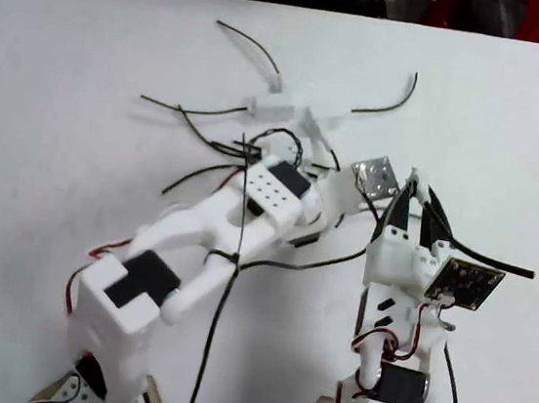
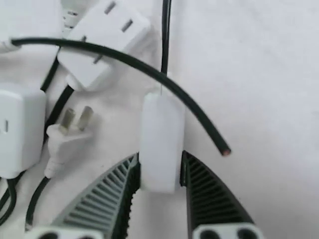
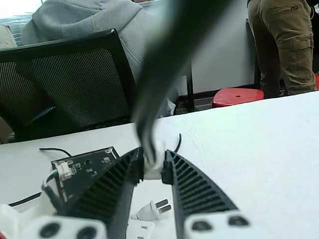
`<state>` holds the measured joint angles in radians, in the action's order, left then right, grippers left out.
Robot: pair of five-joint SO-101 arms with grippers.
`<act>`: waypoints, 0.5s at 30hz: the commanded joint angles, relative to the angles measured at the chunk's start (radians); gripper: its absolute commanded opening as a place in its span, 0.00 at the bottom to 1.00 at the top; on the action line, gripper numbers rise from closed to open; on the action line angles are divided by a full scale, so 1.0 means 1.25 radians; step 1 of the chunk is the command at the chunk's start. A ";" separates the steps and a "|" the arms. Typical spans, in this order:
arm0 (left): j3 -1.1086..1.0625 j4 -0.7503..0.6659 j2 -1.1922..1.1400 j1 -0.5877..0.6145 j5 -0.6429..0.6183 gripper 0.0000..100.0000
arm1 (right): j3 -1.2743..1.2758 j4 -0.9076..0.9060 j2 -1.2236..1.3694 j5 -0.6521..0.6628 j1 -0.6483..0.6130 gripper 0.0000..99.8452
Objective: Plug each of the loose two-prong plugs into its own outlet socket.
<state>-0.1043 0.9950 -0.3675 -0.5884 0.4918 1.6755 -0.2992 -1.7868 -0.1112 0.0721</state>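
Observation:
My left gripper (image 2: 159,162) is shut on a white outlet socket (image 2: 160,139) lying on the table, one finger against each long side. A loose white two-prong plug (image 2: 67,133) lies beside it, prongs pointing away from the gripper. Past that plug rests another white socket (image 2: 104,40) with four slots. A black wire (image 2: 149,69) arches over the held socket. My right gripper (image 3: 153,160) is shut on a white plug (image 3: 153,162) above the table, its black cord (image 3: 159,64) rising toward the camera. Another loose plug (image 3: 152,209) lies on the table below it. The right gripper (image 1: 416,192) stands right of the cluster.
More white connectors (image 1: 261,107) with short black wires lie scattered on the far side of the white table (image 1: 57,87). A small square board (image 1: 376,175) sits between the two grippers. A white block (image 2: 20,129) lies by the left gripper. Chairs and people are beyond the table edge.

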 commanded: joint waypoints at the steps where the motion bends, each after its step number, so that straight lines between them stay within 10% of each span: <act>1: 0.023 0.101 0.138 -0.003 -0.006 0.02 | 0.000 0.014 -0.013 -0.009 0.003 0.02; 15: -0.287 0.177 0.506 0.129 0.000 0.02 | 0.004 0.013 -0.013 -0.009 -0.007 0.02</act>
<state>-0.3299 1.2467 0.0483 -0.5056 0.4902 1.6755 -0.2977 -1.7883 -0.1143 0.0721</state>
